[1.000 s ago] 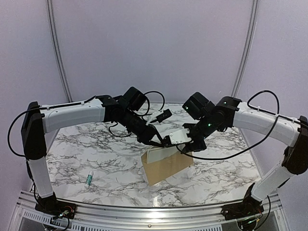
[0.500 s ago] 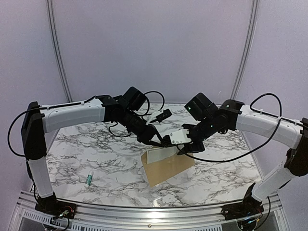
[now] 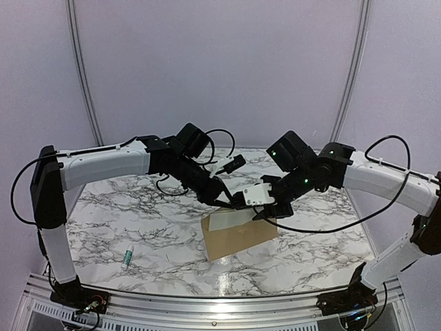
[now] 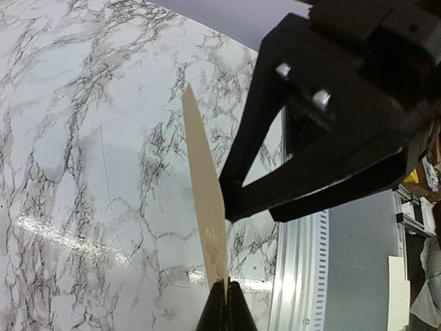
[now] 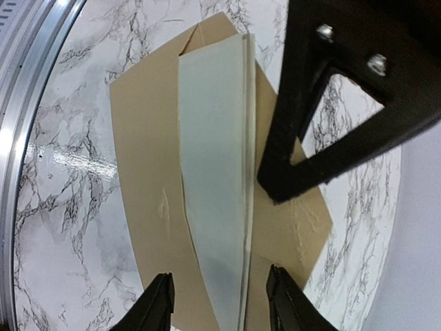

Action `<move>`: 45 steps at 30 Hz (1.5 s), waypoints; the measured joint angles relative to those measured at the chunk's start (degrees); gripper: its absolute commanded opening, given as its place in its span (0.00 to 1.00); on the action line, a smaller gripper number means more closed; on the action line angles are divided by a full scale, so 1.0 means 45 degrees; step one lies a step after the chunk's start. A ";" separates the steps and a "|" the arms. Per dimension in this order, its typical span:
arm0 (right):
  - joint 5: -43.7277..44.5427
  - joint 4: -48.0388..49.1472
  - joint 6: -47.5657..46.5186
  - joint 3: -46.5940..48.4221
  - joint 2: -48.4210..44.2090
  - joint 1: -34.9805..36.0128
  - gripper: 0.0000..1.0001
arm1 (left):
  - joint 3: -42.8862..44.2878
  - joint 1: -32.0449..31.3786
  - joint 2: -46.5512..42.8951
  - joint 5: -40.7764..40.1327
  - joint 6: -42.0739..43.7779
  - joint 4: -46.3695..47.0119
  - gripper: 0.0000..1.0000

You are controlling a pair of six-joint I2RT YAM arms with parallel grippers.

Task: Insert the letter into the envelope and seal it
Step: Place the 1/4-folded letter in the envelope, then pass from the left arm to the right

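The tan envelope (image 3: 241, 238) is held tilted above the marble table (image 3: 138, 214), in front of both grippers. My left gripper (image 3: 231, 204) is shut on its tan flap (image 4: 205, 200), which stands up edge-on from the pinched fingertips (image 4: 226, 298). The letter (image 5: 215, 179) shows its pale side as a long strip across the envelope (image 5: 141, 158), tucked at the opening (image 3: 227, 221). How deep it sits is hidden. My right gripper (image 5: 220, 303) hovers over the letter's near end, open, with one finger (image 5: 157, 303) on each side. It meets the left gripper tip to tip (image 3: 265, 210).
A small white and green glue stick (image 3: 127, 257) lies on the table at the front left. An aluminium rail (image 3: 207, 303) runs along the near edge. The left gripper's black finger (image 5: 324, 117) crosses the right wrist view above the envelope.
The right arm's wrist and elbow have swung a little to the right, and the envelope's near corner has shifted slightly. The left arm and its hold have not moved.
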 measured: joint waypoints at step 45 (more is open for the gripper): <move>-0.6805 -0.0597 0.1501 -0.0287 -0.0160 -0.2681 0.29 | -0.1287 -0.1418 -0.1511 -0.2443 0.3249 0.0296 0.02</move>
